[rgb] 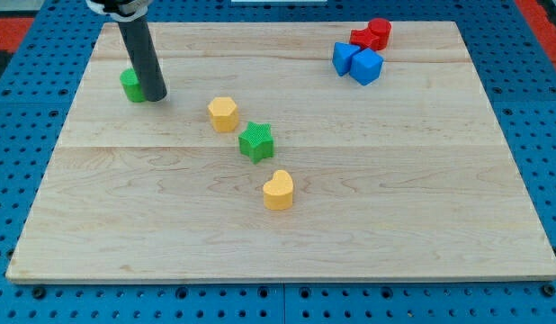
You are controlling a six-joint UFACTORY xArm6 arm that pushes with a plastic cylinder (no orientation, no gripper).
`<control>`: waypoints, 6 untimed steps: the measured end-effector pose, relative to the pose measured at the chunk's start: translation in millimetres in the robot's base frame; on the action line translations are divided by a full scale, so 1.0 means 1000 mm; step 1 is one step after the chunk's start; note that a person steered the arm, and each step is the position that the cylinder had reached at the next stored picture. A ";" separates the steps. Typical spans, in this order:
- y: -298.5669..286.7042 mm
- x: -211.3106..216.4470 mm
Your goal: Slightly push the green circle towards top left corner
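A green circle block (130, 85) lies near the board's upper left, partly hidden behind my dark rod. My tip (155, 94) rests on the board just at the circle's right side, touching or nearly touching it. A green star (256, 141) lies near the board's middle. A yellow hexagon (223, 113) sits up and left of the star. A yellow heart (278, 190) lies below the star.
At the view's top right a red block (372, 34) sits above two blue blocks (345, 58) (367, 67) that touch each other. The wooden board (422, 180) lies on a blue pegboard surface.
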State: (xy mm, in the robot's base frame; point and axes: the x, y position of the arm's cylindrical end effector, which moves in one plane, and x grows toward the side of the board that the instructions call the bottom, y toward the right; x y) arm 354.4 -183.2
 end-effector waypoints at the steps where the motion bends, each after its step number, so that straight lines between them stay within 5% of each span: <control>1: -0.036 -0.017; 3: -0.033 -0.069; 6: -0.095 -0.039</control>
